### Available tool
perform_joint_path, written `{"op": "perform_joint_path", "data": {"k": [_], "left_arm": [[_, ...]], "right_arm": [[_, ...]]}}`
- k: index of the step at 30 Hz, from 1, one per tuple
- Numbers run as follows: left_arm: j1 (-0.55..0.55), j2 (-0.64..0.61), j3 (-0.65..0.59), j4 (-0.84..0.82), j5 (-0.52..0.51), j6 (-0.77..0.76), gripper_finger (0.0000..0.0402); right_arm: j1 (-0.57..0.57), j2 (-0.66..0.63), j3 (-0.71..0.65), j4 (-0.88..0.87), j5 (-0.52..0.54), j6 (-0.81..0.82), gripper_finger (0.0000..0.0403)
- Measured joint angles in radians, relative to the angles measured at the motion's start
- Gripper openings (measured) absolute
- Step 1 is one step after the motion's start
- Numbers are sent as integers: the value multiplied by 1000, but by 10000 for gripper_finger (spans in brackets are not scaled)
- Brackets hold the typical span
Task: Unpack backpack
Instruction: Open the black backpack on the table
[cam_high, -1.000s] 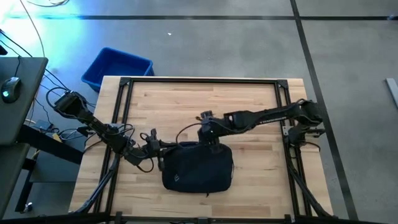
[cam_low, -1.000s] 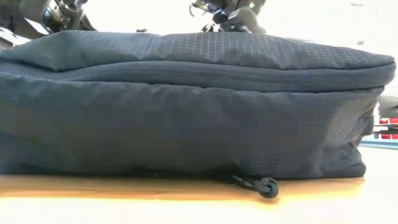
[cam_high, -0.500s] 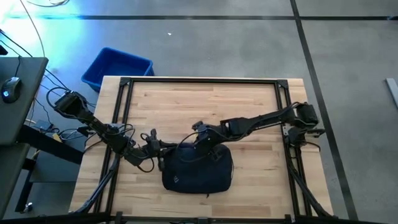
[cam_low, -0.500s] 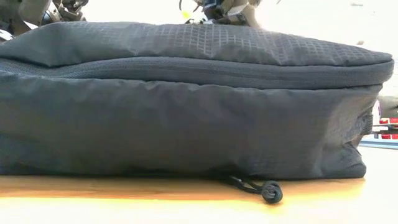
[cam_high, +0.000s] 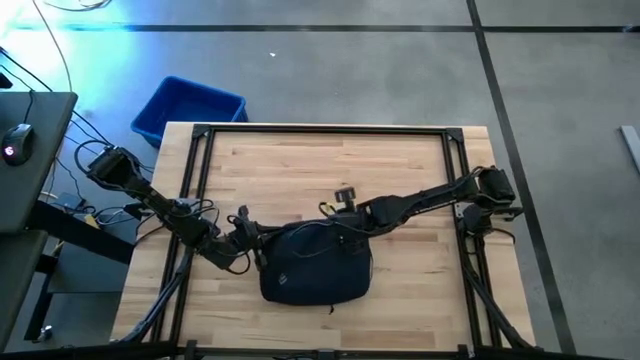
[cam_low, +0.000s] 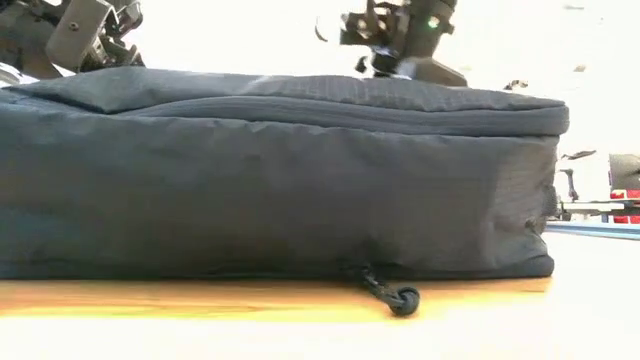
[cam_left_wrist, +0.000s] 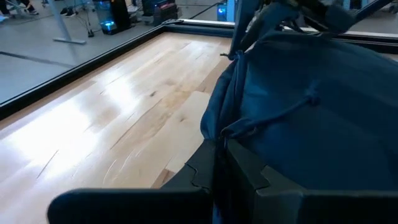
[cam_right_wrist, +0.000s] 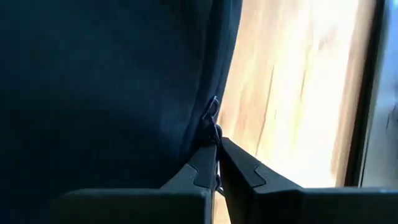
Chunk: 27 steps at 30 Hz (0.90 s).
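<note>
Overhead, the bench is a pale wood-plank top edged by a black metal frame, standing on a grey concrete floor crossed by dark tape lines. At about 10 o'clock, off the bench corner, sits a blue plastic bin; at 9 o'clock a dark desk carries a computer mouse.

The backpack lies flat toward 6 o'clock of the bench, a dark navy bag with a small white label. In the low view its zipper line runs along the upper edge, and a cord toggle rests on the wood below it.

The left gripper is at the bag's 9 o'clock edge, jaws closed on a fold of backpack fabric. The right gripper reaches in from 3 o'clock to the bag's upper edge, jaws pressed together on what looks like a zipper pull at the seam.
</note>
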Motion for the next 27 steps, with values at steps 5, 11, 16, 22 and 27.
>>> {"op": "perform_joint_path", "data": {"k": [5,11,16,22,27], "left_arm": [[1,0,0,-38,-36,-49,0],[24,0,0,-175,-57,-226,0],[64,0,0,-266,-33,-386,0],[105,0,0,-281,-23,-467,0],[114,-1,0,-282,-30,-429,18]], "right_arm": [[9,-2,-6,-197,-6,109,0],[84,-16,-51,-347,-93,271,0],[212,-30,-121,-231,-147,438,0],[344,-30,-138,-24,-155,653,0],[401,-30,-140,37,-2,788,0]]}}
